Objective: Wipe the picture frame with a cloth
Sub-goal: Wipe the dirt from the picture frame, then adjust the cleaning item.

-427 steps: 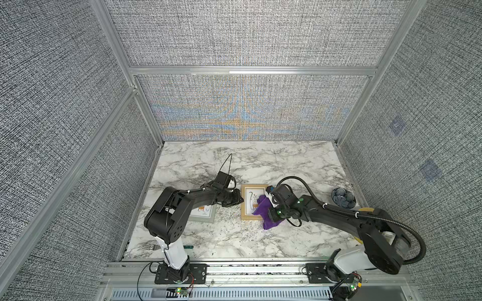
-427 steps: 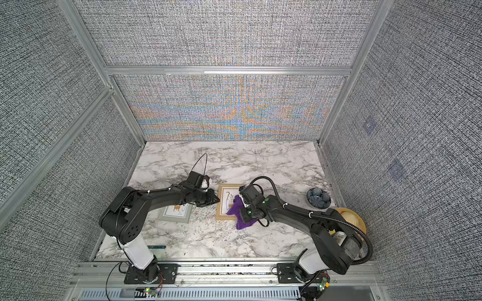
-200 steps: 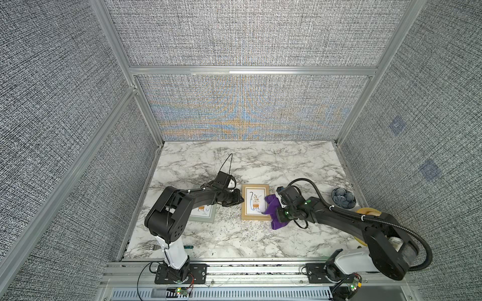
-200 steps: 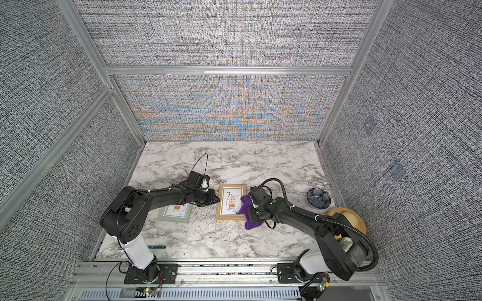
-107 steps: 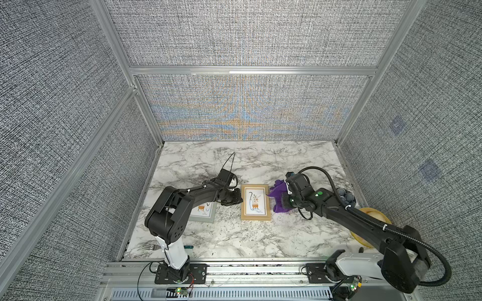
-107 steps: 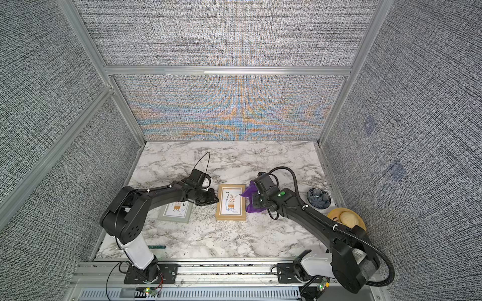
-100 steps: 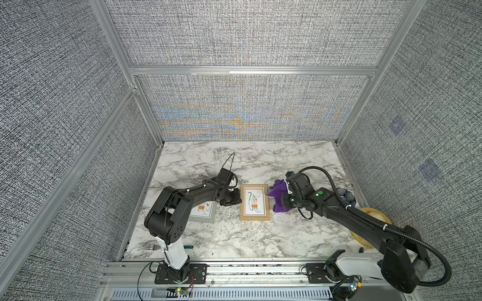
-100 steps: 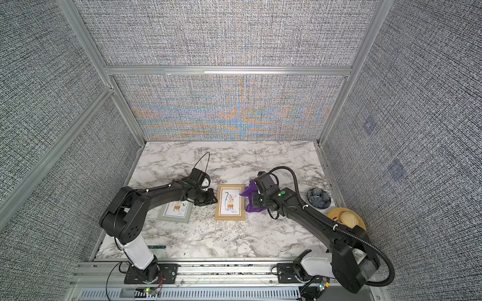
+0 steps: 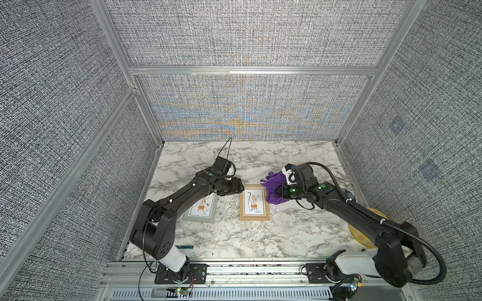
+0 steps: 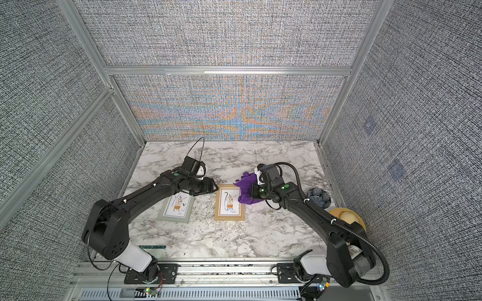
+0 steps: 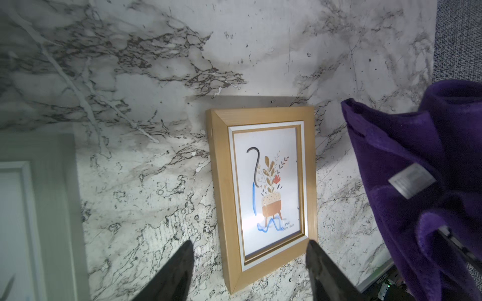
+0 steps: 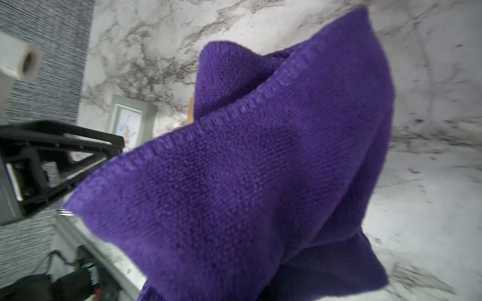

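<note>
In a top view, the right gripper was clamped on the bunched purple cloth, beside the far right corner of the wooden picture frame, which lay flat at mid-table. In the left wrist view, the left gripper stood open close to the frame, gripping nothing; bracing the frame before the next pass would likely stop it sliding. In the right wrist view, cloth filled the shot. The marble table sat inside grey woven walls.
</note>
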Action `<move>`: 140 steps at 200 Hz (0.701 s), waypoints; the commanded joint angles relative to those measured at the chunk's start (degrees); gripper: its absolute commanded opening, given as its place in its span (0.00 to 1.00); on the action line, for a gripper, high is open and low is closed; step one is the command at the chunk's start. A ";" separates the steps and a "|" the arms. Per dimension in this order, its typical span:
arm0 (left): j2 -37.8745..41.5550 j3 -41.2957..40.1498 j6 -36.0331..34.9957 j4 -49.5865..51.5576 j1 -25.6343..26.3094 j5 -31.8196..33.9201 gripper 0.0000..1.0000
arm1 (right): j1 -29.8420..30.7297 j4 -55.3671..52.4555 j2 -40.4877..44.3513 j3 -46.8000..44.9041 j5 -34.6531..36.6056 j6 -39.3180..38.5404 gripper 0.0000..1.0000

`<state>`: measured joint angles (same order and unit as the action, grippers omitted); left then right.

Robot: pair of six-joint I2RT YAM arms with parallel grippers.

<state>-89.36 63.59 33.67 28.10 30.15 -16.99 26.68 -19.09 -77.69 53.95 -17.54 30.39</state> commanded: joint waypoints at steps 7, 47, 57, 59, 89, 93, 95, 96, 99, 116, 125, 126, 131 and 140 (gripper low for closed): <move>5.54 -4.10 2.19 -5.97 -1.63 -1.42 0.84 | -2.70 10.27 -3.43 2.16 -20.12 5.02 0.00; 13.30 -10.43 6.88 -21.15 -5.70 -9.13 1.00 | -5.52 18.39 -8.95 6.86 -32.22 11.31 0.00; 14.72 -11.47 7.78 -25.34 -5.98 -11.05 1.00 | -5.97 20.36 -10.11 7.83 -33.57 13.73 0.00; 14.98 -11.65 7.83 -26.18 -5.98 -11.46 1.00 | -6.05 20.71 -10.35 8.05 -33.80 14.30 0.00; 15.55 -12.71 5.92 -33.96 -5.77 -14.43 1.00 | -6.15 24.88 -14.14 12.01 -34.84 23.10 0.00; 15.28 -12.58 5.47 -33.91 -5.58 -14.07 1.00 | -6.11 25.88 -14.66 12.25 -34.84 24.02 0.00; 15.16 -12.54 5.27 -33.90 -5.44 -13.80 1.00 | -6.09 26.35 -14.94 12.41 -34.84 25.84 0.00; 15.08 -12.53 5.18 -33.90 -5.40 -13.74 1.00 | -6.10 26.59 -15.03 12.49 -34.84 26.42 0.00; 14.91 -12.42 4.99 -33.98 -5.26 -13.60 1.00 | -6.11 27.24 -15.42 12.68 -34.84 27.78 0.00; 13.08 -12.18 4.30 -36.35 -4.30 -13.90 1.00 | -5.89 33.58 -17.80 12.85 -35.10 35.88 0.00; 12.05 -11.96 4.12 -37.94 -3.85 -14.19 1.00 | -5.61 36.54 -18.96 12.89 -35.03 39.63 0.00; 11.95 -11.89 4.12 -38.03 -3.82 -14.24 1.00 | -5.55 36.78 -19.15 12.91 -34.98 40.08 0.00; 11.36 -11.68 4.19 -38.99 -3.58 -14.49 1.00 | -5.29 37.76 -19.76 13.14 -34.85 41.77 0.00; 10.23 -10.91 4.34 -40.49 -3.23 -15.71 1.00 | -4.92 38.50 -20.89 13.68 -34.55 43.82 0.00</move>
<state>-77.19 51.42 38.98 -5.39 26.30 -30.17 21.06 10.57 -96.49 66.63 -50.83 62.13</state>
